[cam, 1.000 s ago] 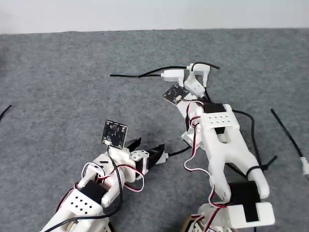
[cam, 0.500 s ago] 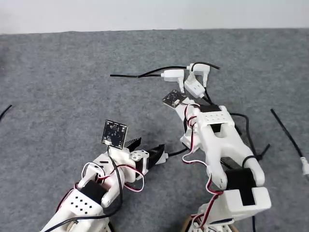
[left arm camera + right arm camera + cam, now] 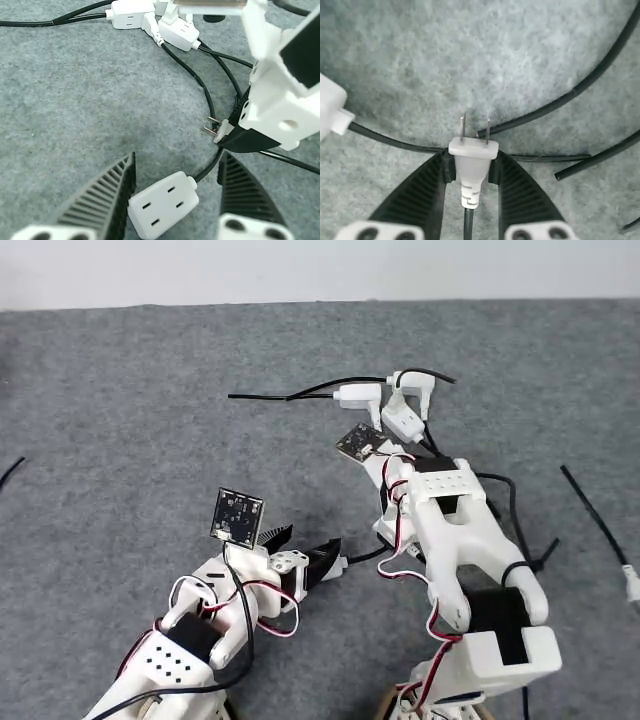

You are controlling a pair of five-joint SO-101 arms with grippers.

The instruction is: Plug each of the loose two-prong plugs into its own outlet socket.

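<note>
Across the grey surface [image 3: 120, 390], the right arm [image 3: 465, 535] has pulled back toward lower centre, its tool [image 3: 470, 162] clamped on a white plug [image 3: 472, 150]. The left tool [image 3: 177, 160] stands open around a socket [image 3: 162, 202], lower centre; joining looks next.

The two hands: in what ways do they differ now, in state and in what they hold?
The left hand is open, while the right hand is shut. The left hand grips nothing: a white outlet socket lies between its fingers; the right hand clamps a white two-prong plug, prongs pointing outward. Both have black ribbed fingers over grey carpet.
</note>
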